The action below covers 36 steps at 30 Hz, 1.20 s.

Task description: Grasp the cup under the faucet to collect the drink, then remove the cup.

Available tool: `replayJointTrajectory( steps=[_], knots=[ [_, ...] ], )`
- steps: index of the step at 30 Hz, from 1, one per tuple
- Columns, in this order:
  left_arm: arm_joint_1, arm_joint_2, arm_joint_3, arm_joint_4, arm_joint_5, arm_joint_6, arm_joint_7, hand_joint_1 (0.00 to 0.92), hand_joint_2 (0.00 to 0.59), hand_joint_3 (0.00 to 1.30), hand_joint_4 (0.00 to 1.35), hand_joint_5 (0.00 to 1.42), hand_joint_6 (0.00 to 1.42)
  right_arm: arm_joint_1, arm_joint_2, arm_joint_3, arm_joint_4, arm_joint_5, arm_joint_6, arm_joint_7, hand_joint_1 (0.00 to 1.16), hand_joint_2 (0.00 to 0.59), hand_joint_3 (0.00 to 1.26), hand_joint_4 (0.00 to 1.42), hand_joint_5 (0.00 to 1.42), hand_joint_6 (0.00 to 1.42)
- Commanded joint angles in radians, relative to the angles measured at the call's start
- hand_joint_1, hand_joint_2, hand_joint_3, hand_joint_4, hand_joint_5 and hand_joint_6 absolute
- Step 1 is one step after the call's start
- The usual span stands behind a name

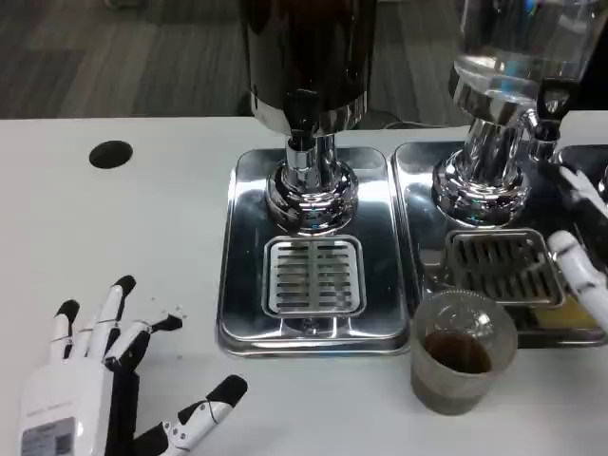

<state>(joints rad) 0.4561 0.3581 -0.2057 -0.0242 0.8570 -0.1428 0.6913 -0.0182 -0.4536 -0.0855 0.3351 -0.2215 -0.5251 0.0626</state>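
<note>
Fingers (106,318) of the left hand (95,385) are spread apart at the lower left corner, above the white table (142,228); this hand holds nothing and its thumb points to the right. Further back on the table, a round black hole (111,154) is visible near the left edge. In the middle stands a dark drink dispenser (306,57) with its faucet (302,128) over a shiny metal tray (249,285), and a slotted drain grate (313,275) sits in the front part of this tray. To the right is a second dispenser (518,47), clear, on its own tray (418,171) with another grate (503,268). The cup (463,351), clear plastic with brown drink in the bottom, stands upright on the table just in front of the second tray, not under either faucet. At the right edge only some fingers of the right hand (581,271) appear, beside the cup but apart from it; I cannot tell how this hand is set.
</note>
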Motion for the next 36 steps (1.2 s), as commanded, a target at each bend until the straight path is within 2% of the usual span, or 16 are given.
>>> replayJointTrajectory(
  steps=[1,4,8,12,14,19,24,36],
  knots=[
    [0.024,0.011,0.014,-0.029,0.009,0.0,-0.013,0.0,0.091,0.44,0.03,0.16,0.02,-0.057,-0.05,0.031,0.1,-0.137,-0.005,-0.087,0.01,0.483,0.1,0.0,0.0,0.08],
    [0.036,0.011,0.016,-0.044,0.021,0.006,-0.014,0.0,0.091,0.43,0.02,0.16,0.01,-0.08,-0.085,0.069,0.138,-0.277,-0.003,-0.196,0.0,0.505,0.08,0.0,0.0,0.01],
    [0.042,0.01,0.011,-0.047,0.039,0.017,-0.021,0.0,0.082,0.31,0.0,0.14,0.01,-0.093,-0.132,0.153,0.161,-0.499,0.067,-0.362,0.0,0.518,0.04,0.0,0.0,0.0],
    [0.026,0.019,-0.009,-0.03,0.071,0.025,-0.032,0.0,0.077,0.22,0.0,0.13,0.01,-0.139,-0.169,0.232,0.254,-0.585,0.077,-0.436,0.0,0.514,0.03,0.0,0.0,0.0],
    [0.023,0.022,-0.014,-0.024,0.082,0.021,-0.024,0.0,0.079,0.17,0.0,0.12,0.01,-0.144,-0.186,0.264,0.284,-0.62,0.073,-0.497,0.0,0.516,0.03,0.0,0.0,0.0],
    [0.03,0.038,-0.033,-0.039,0.138,0.028,-0.012,0.0,0.087,0.12,0.0,0.11,0.01,-0.126,-0.208,0.301,0.336,-0.631,0.028,-0.617,0.0,0.529,0.02,0.0,0.0,0.0],
    [0.045,0.026,-0.058,-0.062,0.191,0.038,0.019,0.0,0.091,0.14,0.0,0.13,0.02,-0.11,-0.209,0.334,0.381,-0.629,-0.002,-0.712,0.0,0.561,0.05,0.0,0.0,0.0],
    [0.056,-0.012,-0.113,-0.033,0.227,0.093,0.059,0.0,0.091,0.15,0.0,0.14,0.03,-0.148,-0.204,0.399,0.439,-0.628,-0.017,-0.755,0.0,0.567,0.06,0.0,0.0,0.0]
  ],
)
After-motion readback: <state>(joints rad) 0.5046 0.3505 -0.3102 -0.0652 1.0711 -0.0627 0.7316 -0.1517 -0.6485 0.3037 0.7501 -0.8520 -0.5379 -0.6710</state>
